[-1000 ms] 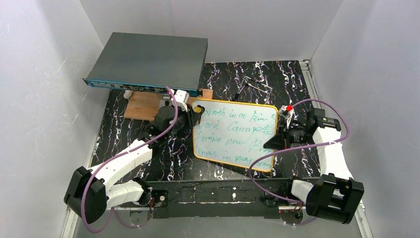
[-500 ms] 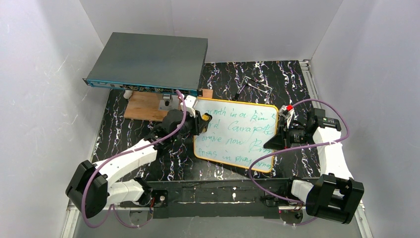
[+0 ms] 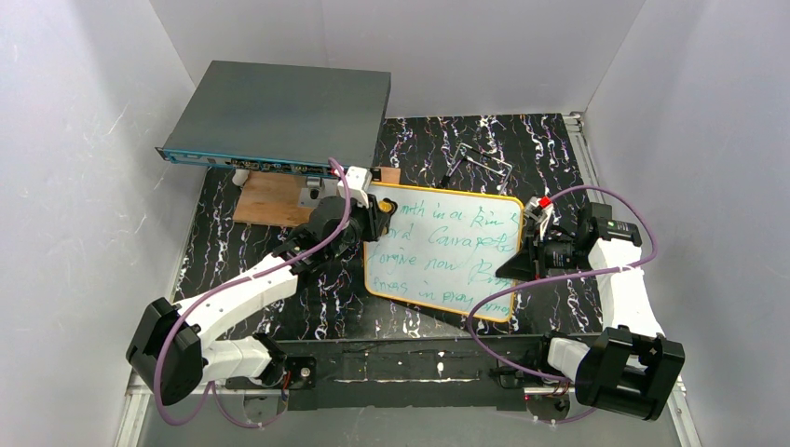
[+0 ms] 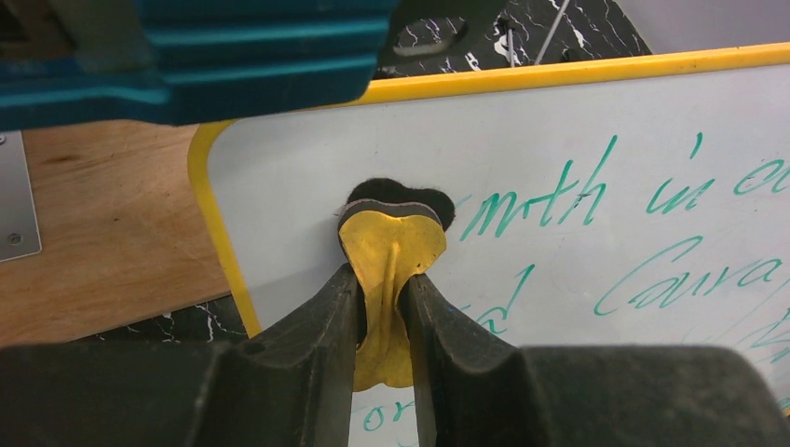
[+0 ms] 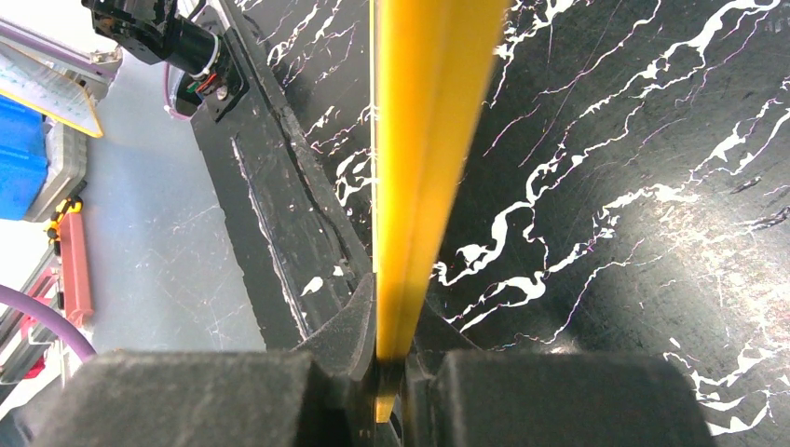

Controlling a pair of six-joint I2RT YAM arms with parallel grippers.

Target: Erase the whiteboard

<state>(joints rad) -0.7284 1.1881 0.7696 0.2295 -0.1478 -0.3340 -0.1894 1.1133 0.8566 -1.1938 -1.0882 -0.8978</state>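
The whiteboard [image 3: 447, 251], white with a yellow frame and green handwriting, is held up above the middle of the black marbled table. My left gripper [image 3: 380, 222] is shut on a small yellow eraser with a dark felt underside [image 4: 389, 244] and presses it on the board's far-left corner [image 4: 279, 186], where the surface is wiped blank. Green writing [image 4: 531, 200] starts just right of the eraser. My right gripper [image 3: 524, 250] is shut on the board's right edge, seen edge-on as a yellow strip [image 5: 424, 140].
A large dark-grey flat box [image 3: 279, 116] with a blue front stands at the back left, over a brown wooden board [image 3: 270, 197]. A metal wire object [image 3: 484, 158] lies behind the whiteboard. White walls enclose the table.
My left gripper has moved slightly right at the board's far-left corner with the eraser. The first letters of the top line are gone. The right arm has not moved.
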